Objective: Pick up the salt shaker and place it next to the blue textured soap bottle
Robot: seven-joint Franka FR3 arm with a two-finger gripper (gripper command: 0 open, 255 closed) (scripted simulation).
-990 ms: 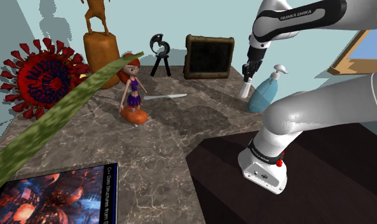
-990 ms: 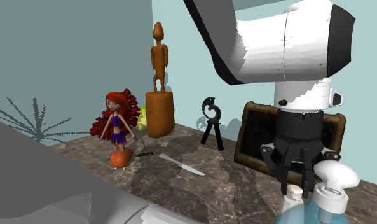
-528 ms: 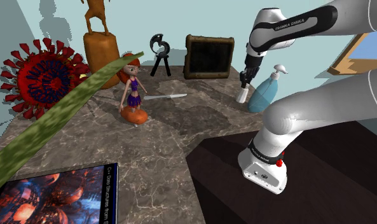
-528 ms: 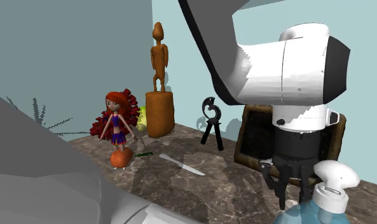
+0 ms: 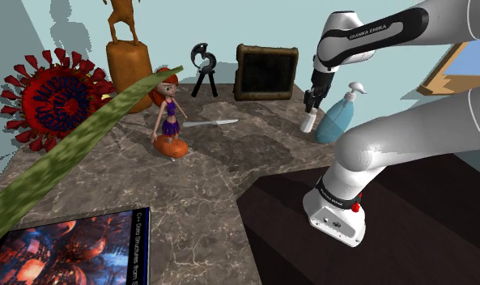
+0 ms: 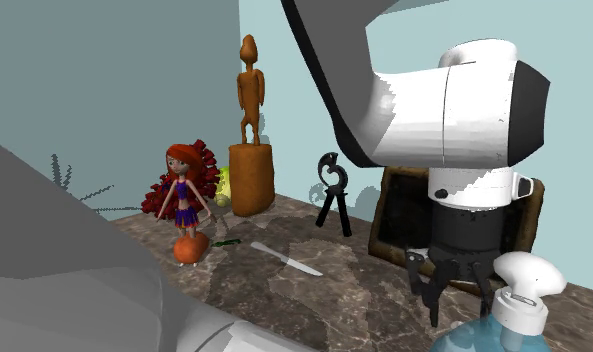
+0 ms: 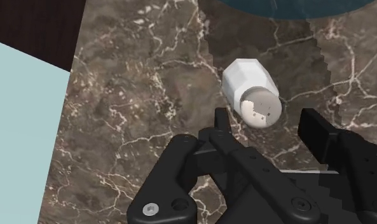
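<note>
The white salt shaker [image 5: 309, 123] stands upright on the marble top, close beside the blue soap bottle [image 5: 337, 117] on the shoulder view's left of it. My black gripper [image 5: 311, 110] hangs straight over the shaker. In the wrist view the shaker [image 7: 250, 95] sits between my fingers [image 7: 221, 121], which stand apart with a gap on each side, and the bottle's teal body [image 7: 282, 6] lies just beyond it. In the second exterior view the gripper [image 6: 450, 300] is low beside the bottle's white pump [image 6: 524, 285], which covers the shaker.
A red-haired doll [image 5: 169, 121], a knife [image 5: 210, 123], a black clamp-like tool [image 5: 203, 69], a dark picture frame [image 5: 266, 71], a brown statue [image 5: 129, 57] and a red spiky ball [image 5: 56, 97] share the marble top. A long green leaf [image 5: 76, 158] crosses the near side above a book [image 5: 68, 251].
The gripper came down with the shaker beside the bottle, then its fingers spread apart and let the shaker go; the shaker now stands on the marble.
</note>
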